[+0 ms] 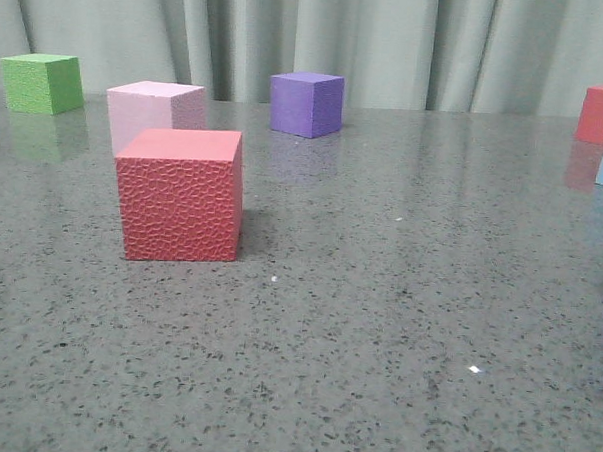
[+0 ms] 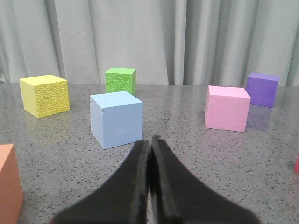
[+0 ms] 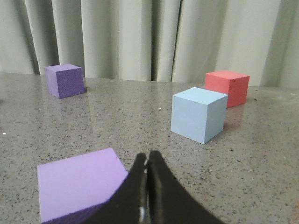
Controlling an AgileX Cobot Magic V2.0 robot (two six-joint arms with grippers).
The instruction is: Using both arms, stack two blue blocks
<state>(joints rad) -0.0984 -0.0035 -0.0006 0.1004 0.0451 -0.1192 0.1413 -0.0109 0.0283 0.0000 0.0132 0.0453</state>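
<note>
One blue block (image 2: 116, 119) stands upright on the speckled grey surface (image 2: 187, 154), directly ahead of the left pincer (image 2: 150, 140) and apart from it. The left pincer is clenched, fingers pressed together, holding nothing. Around this block: a yellow cube (image 2: 45, 95) to one side, a green cube (image 2: 120, 80) behind it, a pink cube (image 2: 227, 108) on the other side, and a dark purple cube (image 2: 262, 89) beyond the pink one. An orange cube (image 2: 9, 184) is cut off at the frame edge.

The second blue block (image 3: 198, 114) stands ahead of the right pincer (image 3: 146, 161), well apart from it, with a red cube (image 3: 227, 87) just behind. The right pincer is likewise clenched and empty. A lilac cube (image 3: 79, 184) lies just beside its fingers.

In the front view, only a sliver of the second blue block shows at the right edge.
</note>
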